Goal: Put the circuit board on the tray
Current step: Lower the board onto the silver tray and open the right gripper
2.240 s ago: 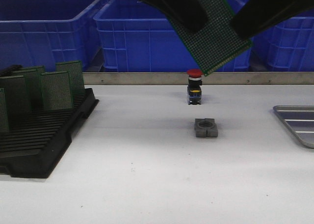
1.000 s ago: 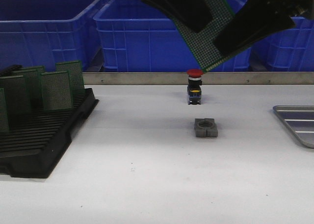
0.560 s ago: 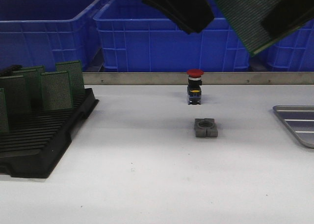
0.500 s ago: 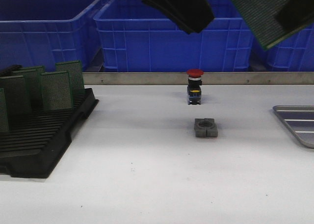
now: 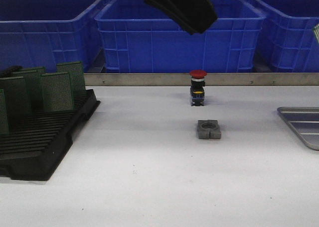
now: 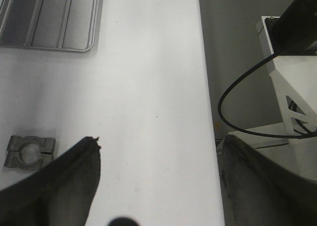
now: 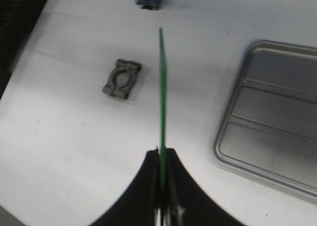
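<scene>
My right gripper (image 7: 162,155) is shut on the lower edge of a green circuit board (image 7: 161,87), seen edge-on and held high above the white table. The silver-grey ribbed tray (image 7: 277,132) lies beside the board, apart from it. In the front view the tray (image 5: 301,125) sits at the right edge, and only a sliver of the board (image 5: 317,32) shows. My left gripper (image 6: 159,151) is open and empty, high over the table. One of its black fingers (image 5: 192,13) hangs at the top centre of the front view.
A black slotted rack (image 5: 45,137) with several upright green boards stands at the left. A red-capped push button (image 5: 198,87) and a grey clamp block (image 5: 209,129) sit mid-table. Blue crates (image 5: 149,33) line the back. The table's edge and a white stand (image 6: 292,87) show in the left wrist view.
The board passed from my left gripper to the right one. My right gripper carried it right and almost out of the front view. My left gripper stayed put.
</scene>
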Action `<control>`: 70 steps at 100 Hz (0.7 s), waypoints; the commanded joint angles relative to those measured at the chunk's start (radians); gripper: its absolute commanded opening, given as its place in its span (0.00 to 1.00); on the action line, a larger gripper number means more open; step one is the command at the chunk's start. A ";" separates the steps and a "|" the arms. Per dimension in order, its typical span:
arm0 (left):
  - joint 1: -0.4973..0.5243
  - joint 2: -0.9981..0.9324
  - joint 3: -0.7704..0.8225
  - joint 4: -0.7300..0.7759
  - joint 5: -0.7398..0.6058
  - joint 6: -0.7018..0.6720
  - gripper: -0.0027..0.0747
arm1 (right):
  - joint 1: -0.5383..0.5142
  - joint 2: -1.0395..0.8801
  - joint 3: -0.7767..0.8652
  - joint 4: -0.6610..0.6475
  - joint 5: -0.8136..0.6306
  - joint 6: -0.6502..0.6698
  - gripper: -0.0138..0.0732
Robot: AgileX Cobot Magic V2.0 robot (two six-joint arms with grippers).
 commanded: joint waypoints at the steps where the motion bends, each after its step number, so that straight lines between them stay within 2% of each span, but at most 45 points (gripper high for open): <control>1: -0.008 -0.050 -0.035 -0.069 0.052 -0.009 0.66 | -0.026 0.034 -0.031 0.052 -0.030 0.055 0.08; 27: -0.008 -0.050 -0.035 -0.069 0.052 -0.009 0.66 | -0.034 0.189 -0.031 0.143 -0.061 0.066 0.08; 70: -0.008 -0.050 -0.035 -0.071 0.052 -0.009 0.66 | -0.034 0.339 -0.031 0.195 -0.120 0.066 0.08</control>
